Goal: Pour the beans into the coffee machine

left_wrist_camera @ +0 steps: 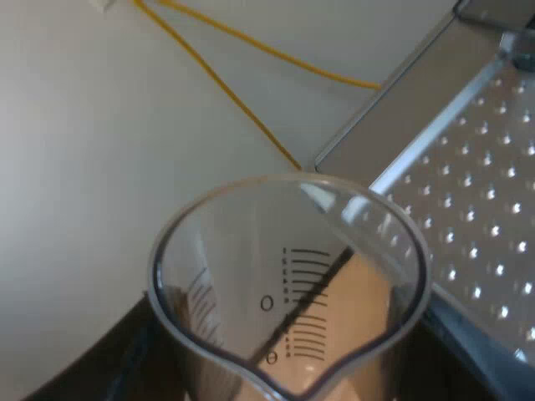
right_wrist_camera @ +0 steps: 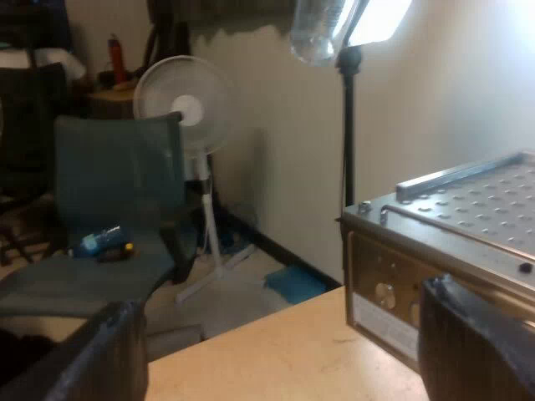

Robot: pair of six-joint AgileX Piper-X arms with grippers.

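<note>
Clasping measuring glass [left_wrist_camera: 284,292] in left gripper [left_wrist_camera: 288,363] beside espresso machine [left_wrist_camera: 468,209] | right gripper [right_wrist_camera: 288,347] spread, empty

One measuring glass [left_wrist_camera: 288,301] near one espresso machine [right_wrist_camera: 456,251]. Beyond the machine stand one white pedestal fan [right_wrist_camera: 185,109], one green chair [right_wrist_camera: 109,184] and one lamp stand [right_wrist_camera: 349,125].

My left gripper [left_wrist_camera: 288,368] grips the measuring glass [left_wrist_camera: 276,276], one black finger on each side of its wall. My right gripper [right_wrist_camera: 292,355] is level, its fingers [right_wrist_camera: 104,355] spread wide apart.
</note>
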